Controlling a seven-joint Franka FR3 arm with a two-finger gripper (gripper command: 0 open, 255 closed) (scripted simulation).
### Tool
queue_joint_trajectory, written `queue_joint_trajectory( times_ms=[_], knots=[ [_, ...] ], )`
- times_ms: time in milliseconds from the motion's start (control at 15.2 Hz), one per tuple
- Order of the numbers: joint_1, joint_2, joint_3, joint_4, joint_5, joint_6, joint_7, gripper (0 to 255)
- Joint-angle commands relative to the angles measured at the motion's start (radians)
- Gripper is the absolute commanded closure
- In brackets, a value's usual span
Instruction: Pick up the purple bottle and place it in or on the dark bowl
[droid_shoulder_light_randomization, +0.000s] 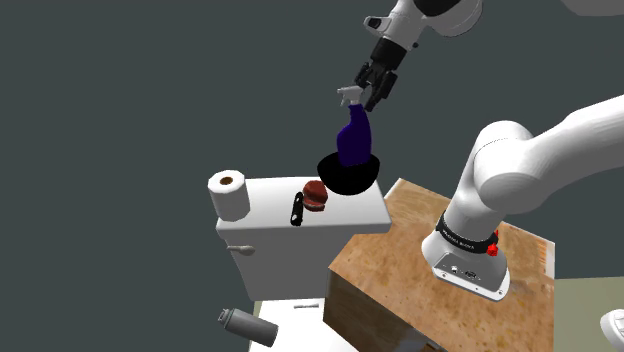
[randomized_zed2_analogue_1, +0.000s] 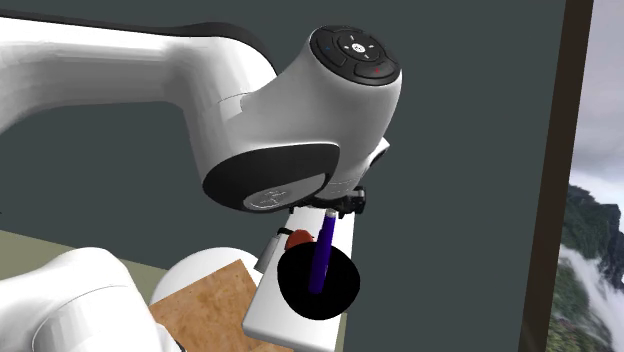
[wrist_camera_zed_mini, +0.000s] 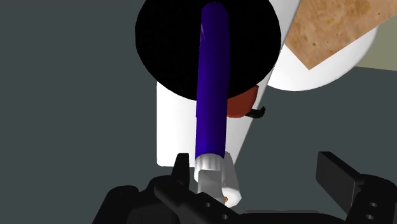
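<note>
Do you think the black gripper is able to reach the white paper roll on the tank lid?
Probably yes: the black gripper is open, and the white paper roll stands uncovered at the white lid's end.

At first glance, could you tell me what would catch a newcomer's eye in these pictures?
The purple bottle strikes first, standing in the black bowl on the white toilet tank. The open black gripper hangs at its white cap, and a toilet roll sits at the tank's other end.

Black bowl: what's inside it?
A tall purple bottle stands inside the round black bowl. Its base hides the bowl's floor beneath, so nothing under it can be seen.
</note>
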Motion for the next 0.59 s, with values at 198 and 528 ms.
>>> queue_joint_trajectory(
  times_ms=[198, 528],
  knots=[
    [-0.016, -0.013, -0.006, 0.056, -0.008, -0.058, -0.001, 0],
    [-0.021, -0.011, -0.001, 0.056, -0.004, -0.059, -0.005, 0]
  ],
)
